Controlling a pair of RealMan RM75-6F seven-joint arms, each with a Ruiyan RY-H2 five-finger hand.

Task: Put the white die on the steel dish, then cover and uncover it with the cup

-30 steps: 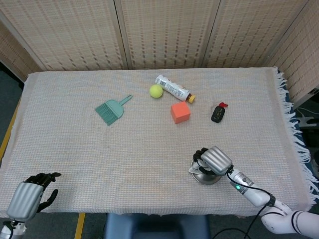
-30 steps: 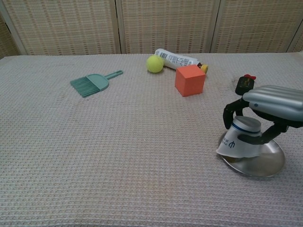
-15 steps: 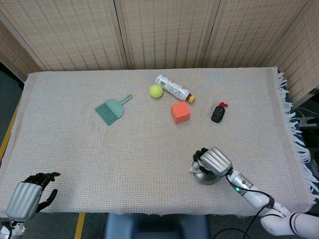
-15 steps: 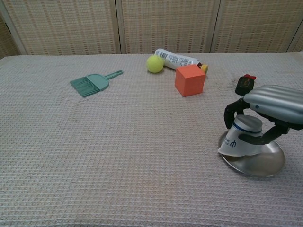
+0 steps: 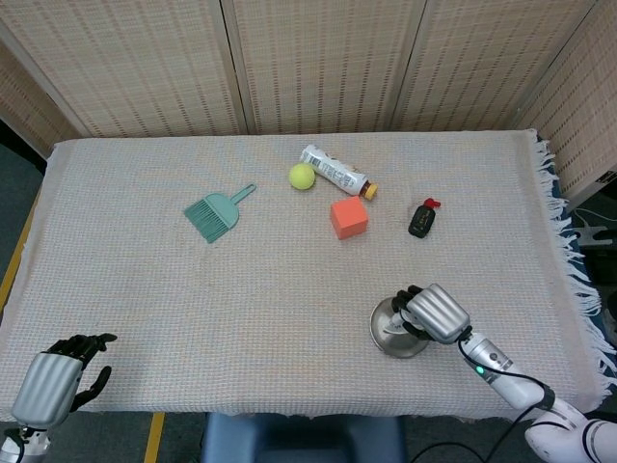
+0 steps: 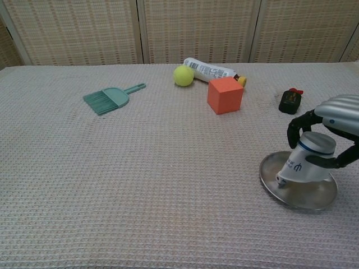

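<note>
A round steel dish (image 6: 270,168) lies near the table's front right, also seen as the dish (image 5: 384,325) in the head view. My right hand (image 6: 336,120) grips an upside-down white cup (image 6: 307,163) with a blue band from the right. The cup is tilted over the right half of the dish, its rim low at the dish's surface. In the head view the right hand (image 5: 439,313) hides most of the cup. A white die shows at the cup's rim in the chest view. My left hand (image 5: 50,382) hangs off the table's front left corner, fingers apart and holding nothing.
At the back middle lie a yellow tennis ball (image 6: 183,75), a white bottle (image 6: 210,69) on its side and an orange cube (image 6: 225,94). A small black object with a red tip (image 6: 290,100) sits behind the dish. A green hand brush (image 6: 109,98) lies at the left.
My right hand has carried the cup to the right across the dish, baring the dish's left part. The left hand has not moved.
</note>
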